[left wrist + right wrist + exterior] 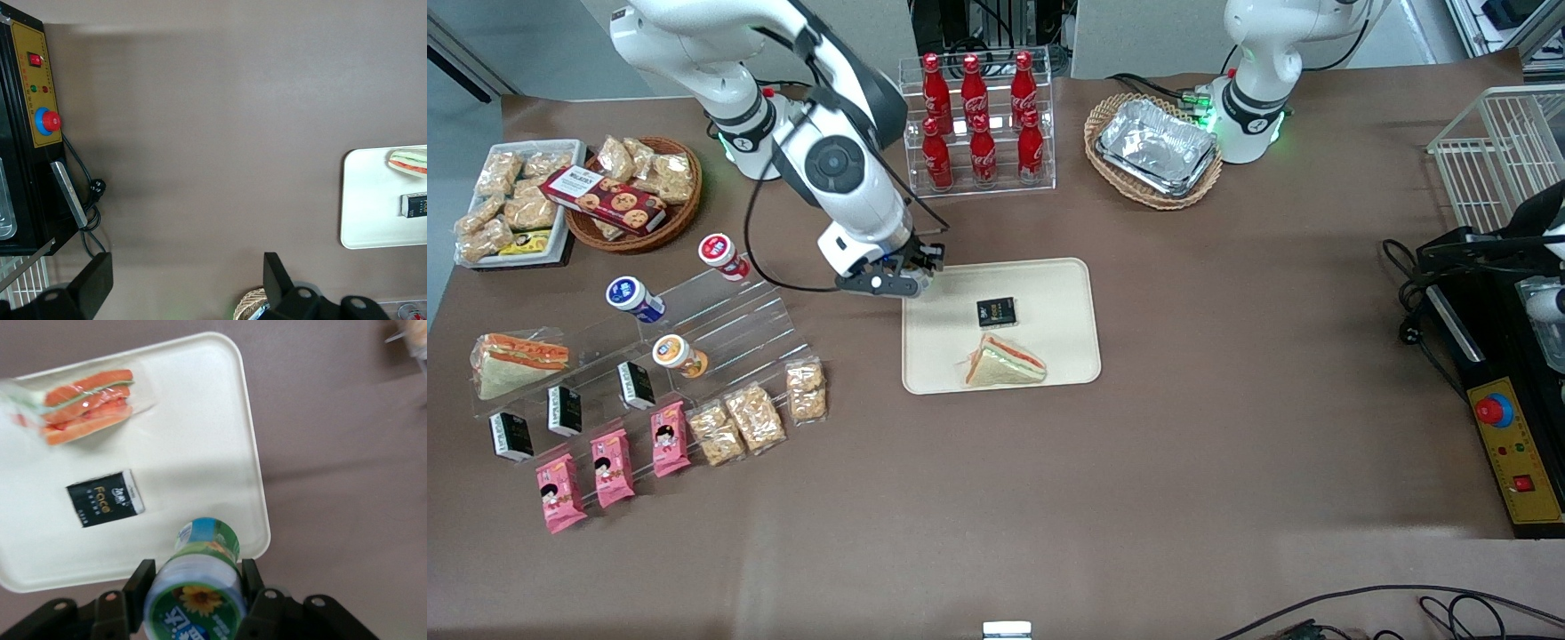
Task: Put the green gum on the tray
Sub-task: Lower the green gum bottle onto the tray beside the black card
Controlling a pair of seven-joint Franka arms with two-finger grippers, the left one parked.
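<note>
Gripping the green gum (200, 577), gripper (195, 587) hovers over tray (200, 440) corner

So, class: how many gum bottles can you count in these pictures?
4. The red-lidded bottle, the blue-lidded bottle and the orange-lidded bottle sit on the clear stand; the green gum is held in the hand above the tray corner.

Brown table (1227, 444) carries tray (1049, 284), baskets (two) (636, 240), gripper (911, 277) above.
</note>
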